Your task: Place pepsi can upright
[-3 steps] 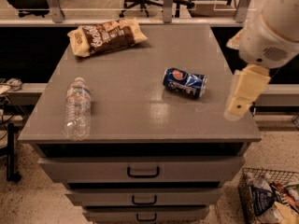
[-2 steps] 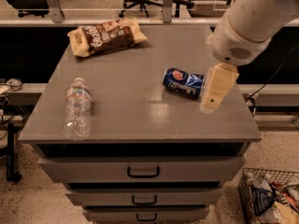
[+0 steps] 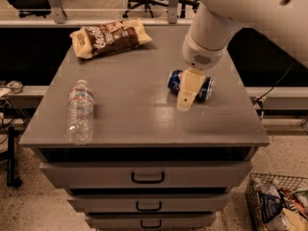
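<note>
The pepsi can [image 3: 175, 80], dark blue with a red-white-blue logo, lies on its side on the grey cabinet top [image 3: 139, 124], right of centre. My gripper [image 3: 186, 99] hangs from the large white arm and sits directly over and in front of the can's middle, hiding it. Only the can's two ends show, on either side of the cream gripper. The gripper's tip points down towards the front of the cabinet top, just past the can.
A brown snack bag [image 3: 109, 36] lies at the back left. A clear plastic water bottle [image 3: 80, 110] lies on its side at the front left. Drawers [image 3: 147, 176] are below the top. A wire basket [image 3: 276, 201] of items stands on the floor at right.
My arm has swung left from the cabinet's right edge, and the gripper now sits over the can. The can, bag and bottle have not moved.
</note>
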Robot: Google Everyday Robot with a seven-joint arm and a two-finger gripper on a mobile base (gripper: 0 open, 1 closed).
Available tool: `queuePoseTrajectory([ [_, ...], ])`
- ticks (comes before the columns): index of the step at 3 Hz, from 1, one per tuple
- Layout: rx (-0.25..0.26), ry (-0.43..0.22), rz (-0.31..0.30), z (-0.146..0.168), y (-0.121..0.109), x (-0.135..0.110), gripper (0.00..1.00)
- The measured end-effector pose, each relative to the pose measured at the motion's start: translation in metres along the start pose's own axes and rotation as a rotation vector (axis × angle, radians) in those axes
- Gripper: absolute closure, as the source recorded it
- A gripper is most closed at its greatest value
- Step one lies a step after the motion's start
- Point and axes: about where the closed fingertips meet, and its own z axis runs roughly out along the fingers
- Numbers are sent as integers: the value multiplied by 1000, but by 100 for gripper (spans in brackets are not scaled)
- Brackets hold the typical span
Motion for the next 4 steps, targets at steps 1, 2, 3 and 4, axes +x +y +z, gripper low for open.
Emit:
queuePoseTrajectory([
  [1,-19,20,13,31,-12,-6,0],
  [2,-48,35,40,56,-22,-4,0],
  [3,-81,28,50,69,-24,-5,18],
  [4,-93,23,50,74,-26,-7,41],
])
